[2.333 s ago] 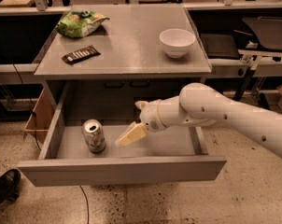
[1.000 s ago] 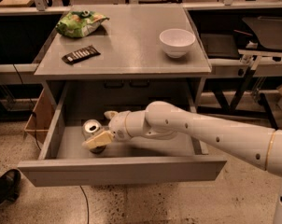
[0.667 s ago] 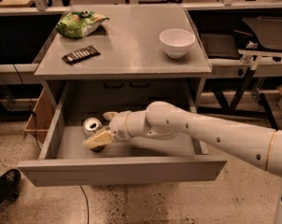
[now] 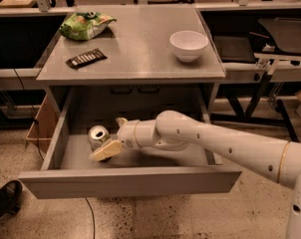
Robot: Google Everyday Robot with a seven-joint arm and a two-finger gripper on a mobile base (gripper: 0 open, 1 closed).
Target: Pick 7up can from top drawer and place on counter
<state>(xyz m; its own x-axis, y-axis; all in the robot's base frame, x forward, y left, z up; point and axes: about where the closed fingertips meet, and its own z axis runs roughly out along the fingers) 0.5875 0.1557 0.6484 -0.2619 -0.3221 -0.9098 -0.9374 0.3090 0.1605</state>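
End effector [image 4: 106,138] deep in open top drawer [image 4: 125,182], left part. Straddled upright 7up can [image 4: 97,134] with fingers [image 4: 105,151] apart, front one touching it, rear one just beside. Noted on table [image 4: 135,54] above: green snack bag [image 4: 85,24], dark bar [image 4: 86,58], white bowl [image 4: 189,45].

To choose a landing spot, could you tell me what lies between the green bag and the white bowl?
Bare counter, in the camera view; the gripper is in the top drawer at the 7up can.
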